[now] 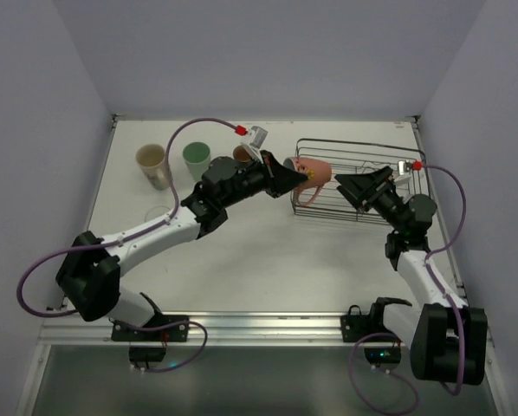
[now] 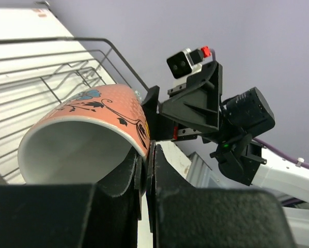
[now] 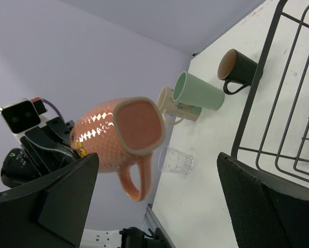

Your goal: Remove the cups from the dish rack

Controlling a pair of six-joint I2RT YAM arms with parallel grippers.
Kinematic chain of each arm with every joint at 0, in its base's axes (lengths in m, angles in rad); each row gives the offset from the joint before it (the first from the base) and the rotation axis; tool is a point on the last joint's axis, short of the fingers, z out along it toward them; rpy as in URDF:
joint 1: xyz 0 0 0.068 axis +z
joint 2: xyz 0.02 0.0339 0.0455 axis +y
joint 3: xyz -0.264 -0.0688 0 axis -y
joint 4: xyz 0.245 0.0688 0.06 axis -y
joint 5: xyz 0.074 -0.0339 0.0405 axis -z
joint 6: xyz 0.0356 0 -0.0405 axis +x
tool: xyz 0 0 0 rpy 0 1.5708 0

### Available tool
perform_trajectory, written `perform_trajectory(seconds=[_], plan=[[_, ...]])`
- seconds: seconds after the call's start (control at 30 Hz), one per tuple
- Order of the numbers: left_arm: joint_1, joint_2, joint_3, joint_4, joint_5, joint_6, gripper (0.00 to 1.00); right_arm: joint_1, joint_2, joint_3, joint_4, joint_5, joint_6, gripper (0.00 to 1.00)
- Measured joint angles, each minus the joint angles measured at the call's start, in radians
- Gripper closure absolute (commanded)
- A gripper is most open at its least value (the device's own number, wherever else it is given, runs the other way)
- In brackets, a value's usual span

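Note:
My left gripper (image 1: 300, 178) is shut on the rim of a salmon-pink cup (image 1: 316, 173) with a handle and holds it tilted on its side in the air at the dish rack's (image 1: 363, 144) left end. In the left wrist view one finger is inside the pink cup (image 2: 87, 111) and one outside, at the gripper (image 2: 147, 155). My right gripper (image 1: 347, 187) is open and empty over the rack's right half. Its view shows the pink cup (image 3: 113, 134). A cream cup (image 1: 152, 161), a mint green cup (image 1: 196, 158) and a dark brown cup (image 1: 243, 154) stand on the table left of the rack.
A clear glass (image 3: 176, 160) stands on the table in front of the cream cup (image 3: 167, 106) and green cup (image 3: 196, 93). The rack's wire side (image 3: 258, 93) shows in the right wrist view. Walls close the table on three sides.

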Motion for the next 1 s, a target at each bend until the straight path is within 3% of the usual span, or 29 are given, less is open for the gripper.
perform_trajectory(seconds=[0.23,0.47,0.6,0.83,1.0], plan=[[0.017,-0.176,-0.002,-0.262,-0.131,0.145,1.00,0.000,-0.071,0.005,-0.089,0.000,-0.077,0.01],[0.036,-0.345,-0.012,-0.778,-0.405,0.308,1.00,0.002,-0.167,0.028,-0.275,0.039,-0.230,0.01],[0.057,-0.382,-0.035,-0.996,-0.557,0.359,1.00,0.008,-0.198,0.032,-0.348,0.072,-0.297,0.01],[0.224,-0.244,-0.087,-1.060,-0.540,0.394,1.00,0.017,-0.200,0.049,-0.426,0.092,-0.363,0.01],[0.237,-0.095,-0.076,-1.064,-0.533,0.423,1.00,0.027,-0.201,0.058,-0.465,0.100,-0.396,0.01]])
